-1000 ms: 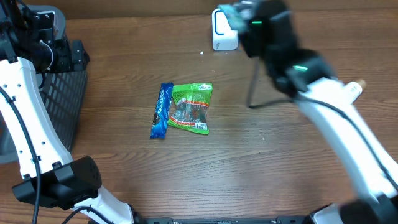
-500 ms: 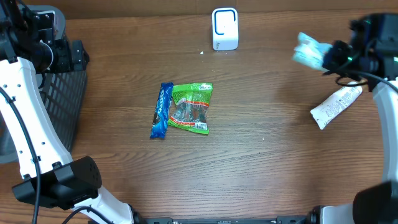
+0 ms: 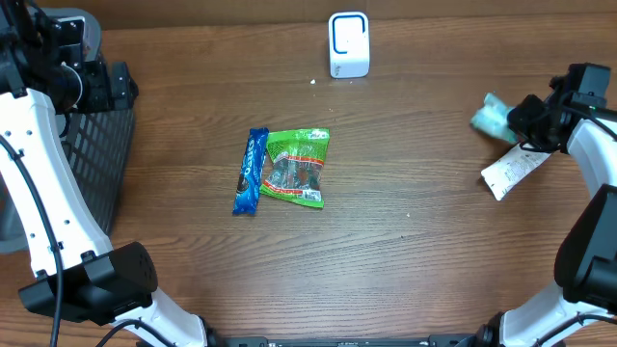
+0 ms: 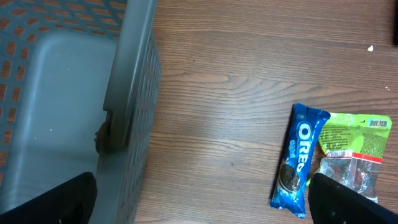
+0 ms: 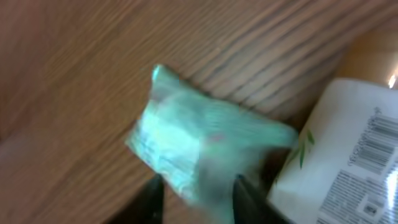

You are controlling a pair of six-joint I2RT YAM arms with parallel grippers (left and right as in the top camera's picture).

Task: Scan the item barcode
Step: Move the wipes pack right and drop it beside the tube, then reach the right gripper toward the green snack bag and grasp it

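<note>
Right end effector (image 5: 198,188) astride pale green packet (image 5: 199,146), grip unclear; white tube (image 5: 348,165) just beside.

One brown wooden table (image 3: 415,280) carries the inventory.

Sealed packs, four in total:
- one blue Oreo biscuit packet (image 3: 251,172)
- one green transparent snack bag (image 3: 298,168)
- one pale teal crinkled packet (image 3: 490,117)
- one white printed pack with a barcode (image 3: 511,172)

White box-shaped scanner (image 3: 348,44): one.

Grey mesh plastic basket (image 3: 96,164): one.

White robot arms: two, the left arm (image 3: 40,193) and the right arm (image 3: 596,154).
</note>
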